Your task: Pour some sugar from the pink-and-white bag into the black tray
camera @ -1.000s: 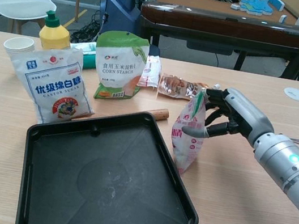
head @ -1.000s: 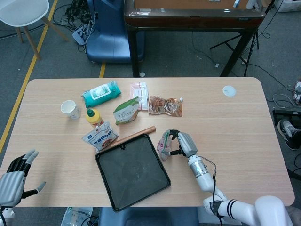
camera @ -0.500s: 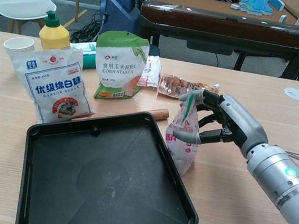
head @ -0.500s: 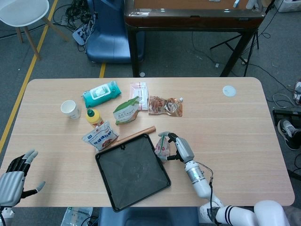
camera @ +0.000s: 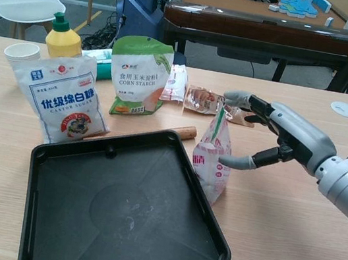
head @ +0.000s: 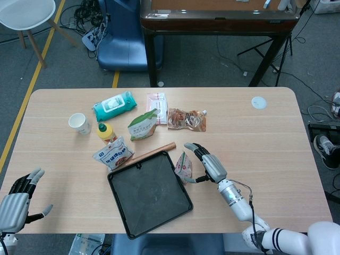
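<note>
The pink-and-white bag [head: 183,166] [camera: 213,156] stands upright on the table, against the right rim of the black tray [head: 149,194] [camera: 126,215]. My right hand [head: 208,163] [camera: 279,138] is just right of the bag with its fingers spread wide. Its upper fingers reach over the bag's top and its thumb tip lies close to the bag's side, and it holds nothing. The tray looks empty. My left hand [head: 18,199] is open over the table's near left corner, seen only in the head view.
Behind the tray stand a white caster-sugar bag [camera: 65,98], a green corn-starch bag [camera: 140,74], a yellow bottle [camera: 64,38] and a paper cup [camera: 21,51]. A wooden stick [camera: 184,132] lies along the tray's far edge, with a snack pack [camera: 205,100] beyond it.
My right hand spread its fingers and let go of the bag at the tray's rim. The bag now stands alone. The left hand has not moved.
</note>
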Tool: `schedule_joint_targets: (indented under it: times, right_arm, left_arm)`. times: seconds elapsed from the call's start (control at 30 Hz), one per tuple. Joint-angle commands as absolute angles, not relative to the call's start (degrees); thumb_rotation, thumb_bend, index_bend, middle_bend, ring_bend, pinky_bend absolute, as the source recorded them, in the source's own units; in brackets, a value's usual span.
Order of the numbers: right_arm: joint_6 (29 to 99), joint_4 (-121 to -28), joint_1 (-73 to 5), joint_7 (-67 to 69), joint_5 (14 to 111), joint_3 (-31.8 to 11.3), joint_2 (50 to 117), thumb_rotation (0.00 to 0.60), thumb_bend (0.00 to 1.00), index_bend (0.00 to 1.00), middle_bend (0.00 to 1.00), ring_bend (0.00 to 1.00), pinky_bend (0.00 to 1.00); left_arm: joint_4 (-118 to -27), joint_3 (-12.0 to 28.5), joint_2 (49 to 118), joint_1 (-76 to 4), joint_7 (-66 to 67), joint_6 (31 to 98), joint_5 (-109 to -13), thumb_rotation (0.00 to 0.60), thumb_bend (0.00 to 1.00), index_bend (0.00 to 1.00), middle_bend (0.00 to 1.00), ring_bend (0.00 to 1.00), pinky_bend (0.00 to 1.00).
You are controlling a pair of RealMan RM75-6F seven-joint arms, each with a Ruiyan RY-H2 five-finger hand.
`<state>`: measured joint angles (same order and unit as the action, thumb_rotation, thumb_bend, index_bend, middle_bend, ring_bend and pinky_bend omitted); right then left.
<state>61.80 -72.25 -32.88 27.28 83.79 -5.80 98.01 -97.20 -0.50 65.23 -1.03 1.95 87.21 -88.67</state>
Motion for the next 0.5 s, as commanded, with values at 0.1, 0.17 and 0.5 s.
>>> schedule_joint_targets:
  times: [0.1,0.17,0.5]
  right_arm:
    - [57.1,-75.18,-35.67,30.23,88.28,-2.94,90.55,0.6,0.0,0.0,0.1,0.04,0.06]
    - [55.55,-74.17,-36.91,32.36,89.86,-2.03,88.6,0.6,0.0,0.0,0.1,0.04,0.06]
    - [51.74,-64.49,-41.61,41.08,94.39,0.92,88.21,0.6,0.0,0.0,0.1,0.04,0.06]
  left_arm:
    - [-97.77,-0.56,64.94,-0.82,2.52,87.46,-88.58,0.6,0.18,0.07,0.08,0.08,0.07]
    - [-98.02,-0.6,64.83,-0.72,2.81,87.55,-88.49,0.6,0.18,0.07,0.08,0.08,0.07]
    - [-99.33,-0.94,64.66,-0.38,4.41,87.9,-88.84,0.6,0.18,0.07,0.08,0.08,0.07]
